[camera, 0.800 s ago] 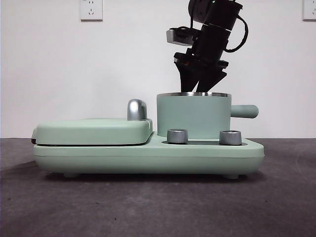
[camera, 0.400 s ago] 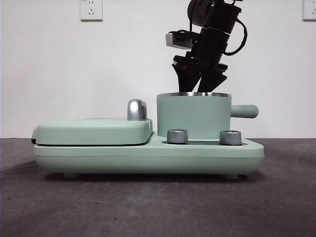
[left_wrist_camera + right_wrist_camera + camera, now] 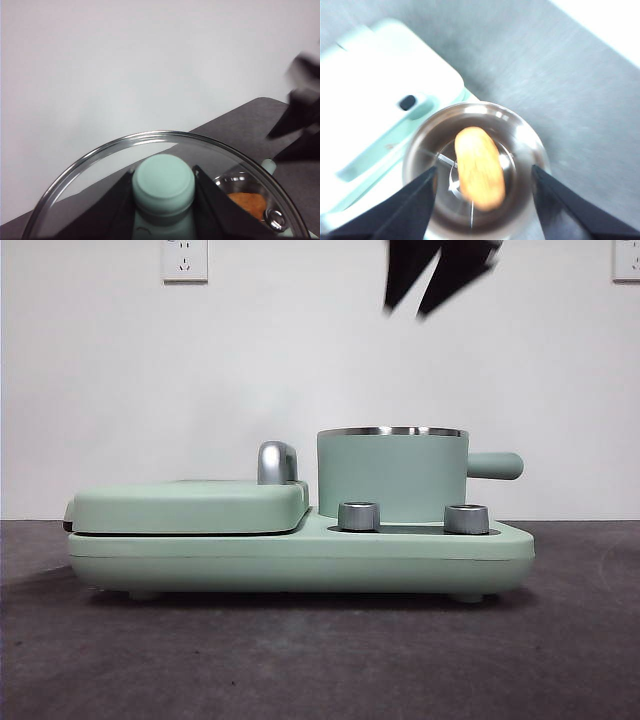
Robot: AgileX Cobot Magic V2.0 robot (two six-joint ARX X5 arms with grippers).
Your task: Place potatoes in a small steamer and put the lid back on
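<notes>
One potato (image 3: 478, 167) lies inside my steamer (image 3: 392, 476). Right gripper (image 3: 435, 285), jaws spread and empty, hangs top centre-right; left gripper (image 3: 163, 187) clamps the lid (image 3: 100, 165) by its knob.

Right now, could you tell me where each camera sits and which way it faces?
Front view: low at table height, looking level at the small steamer; the right gripper shows up top.
Left wrist view: behind the left gripper, shut on the lid.
Right wrist view: looking down through the open right gripper at the potato.
Both wrist views share steamer and potato.
</notes>
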